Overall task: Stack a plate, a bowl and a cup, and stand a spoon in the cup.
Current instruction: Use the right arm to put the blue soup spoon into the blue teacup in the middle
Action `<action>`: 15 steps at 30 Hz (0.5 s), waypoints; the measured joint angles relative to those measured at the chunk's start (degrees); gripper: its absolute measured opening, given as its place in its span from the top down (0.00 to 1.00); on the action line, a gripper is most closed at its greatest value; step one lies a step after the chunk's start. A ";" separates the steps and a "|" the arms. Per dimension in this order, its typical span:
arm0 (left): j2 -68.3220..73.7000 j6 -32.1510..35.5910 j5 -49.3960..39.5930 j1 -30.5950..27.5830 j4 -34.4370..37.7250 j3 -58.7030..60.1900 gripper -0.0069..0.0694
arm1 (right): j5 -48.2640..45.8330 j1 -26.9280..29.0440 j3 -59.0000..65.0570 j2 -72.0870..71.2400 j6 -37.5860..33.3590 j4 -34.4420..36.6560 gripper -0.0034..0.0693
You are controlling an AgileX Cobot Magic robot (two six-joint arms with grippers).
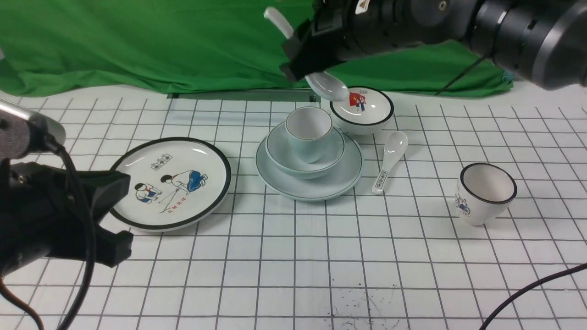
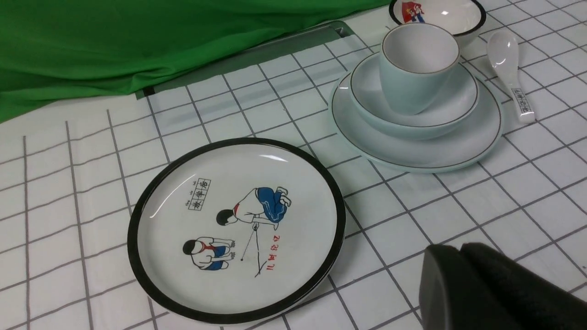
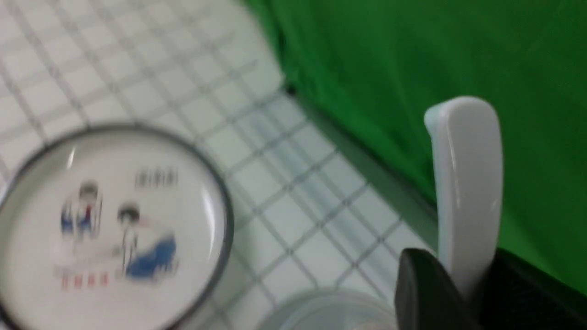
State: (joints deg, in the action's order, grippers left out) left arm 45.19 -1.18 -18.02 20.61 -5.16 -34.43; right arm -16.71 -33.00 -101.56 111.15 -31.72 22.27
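Above the tabletop (image 1: 275, 275), seen from the front, the right fingers (image 1: 302, 55) grasp the spoon (image 1: 328, 87) near the cup (image 1: 308, 130), nested in the bowl (image 1: 284, 158) on the plate (image 1: 321, 185); left wrist view: left fingers (image 2: 454, 275) clenched, empty; right wrist view: spoon handle gripped.

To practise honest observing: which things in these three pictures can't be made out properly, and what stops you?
Front view: middle of the spoon, hidden by the right gripper.
Right wrist view: writing on the cartoon plate, blurred; a pale rim, blurred and cut off by the edge, which dish unclear.
Left wrist view: the picture bowl, cut by the edge; the left gripper, mostly out of frame.
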 joint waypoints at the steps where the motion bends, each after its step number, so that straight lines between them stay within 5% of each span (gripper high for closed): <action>1: 0.00 0.00 0.00 0.00 0.17 0.00 0.95 | 2.16 0.00 0.00 1.41 0.09 1.13 0.72; 15: 0.00 0.00 0.00 0.00 0.49 0.05 0.95 | 9.27 0.00 0.31 13.90 0.24 3.67 0.66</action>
State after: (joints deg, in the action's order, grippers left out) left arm 45.19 -1.18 -18.02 20.61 -4.67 -34.38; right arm -7.44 -33.00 -101.24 125.05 -31.48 25.94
